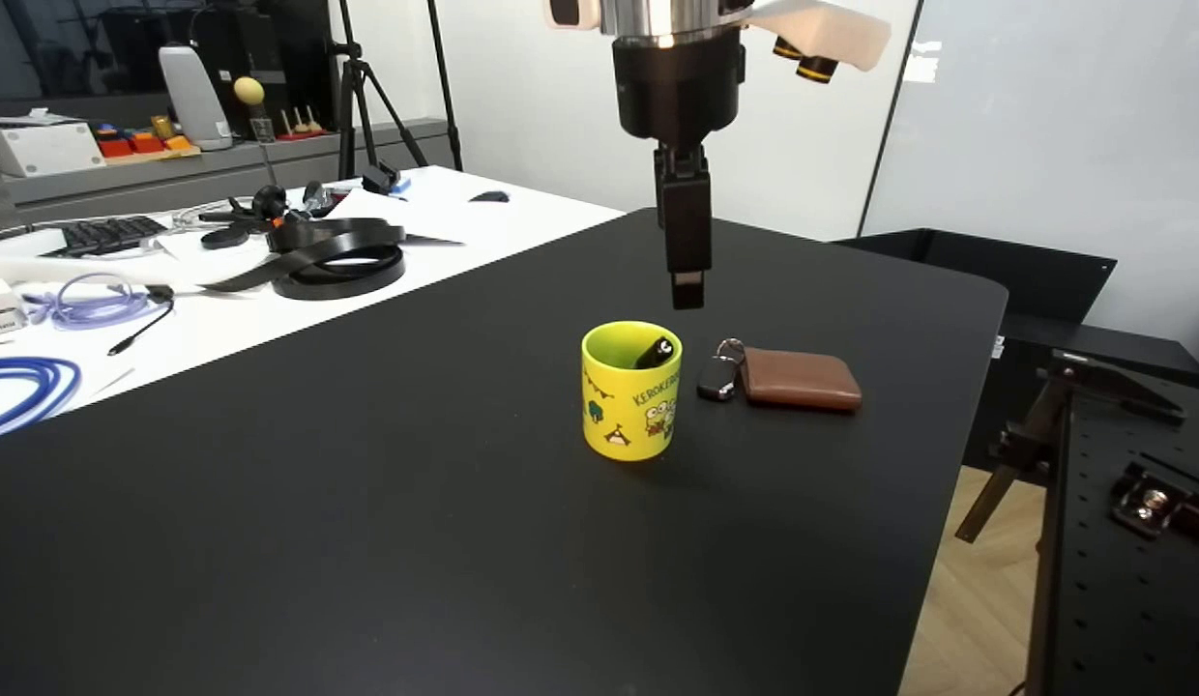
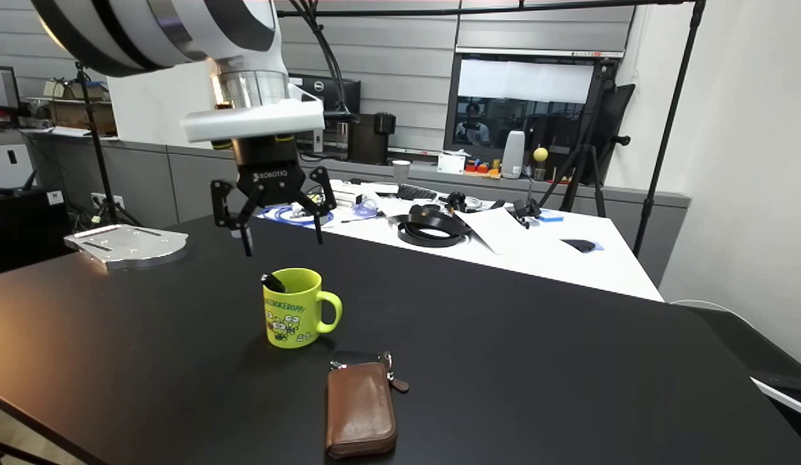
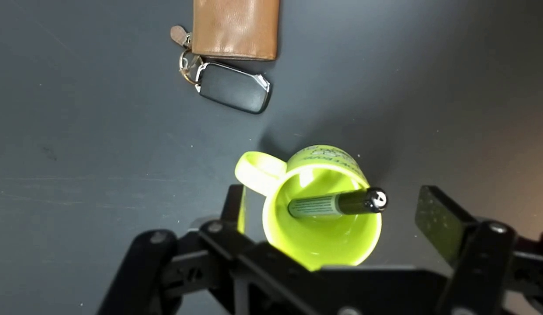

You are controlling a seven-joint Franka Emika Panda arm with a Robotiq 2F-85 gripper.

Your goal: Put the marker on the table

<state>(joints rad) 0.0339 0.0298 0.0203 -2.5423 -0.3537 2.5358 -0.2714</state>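
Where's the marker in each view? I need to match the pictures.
In an exterior view: marker just right of centre, near mid-height.
In an exterior view: marker left of centre, slightly low.
Wrist view: marker right of centre, slightly low.
Shared landmark: the yellow mug it leans in.

ROBOTIQ marks the end effector (image 2: 284,246), KEROKEROPPI the yellow mug (image 2: 289,318), DELL a monitor (image 2: 325,89).
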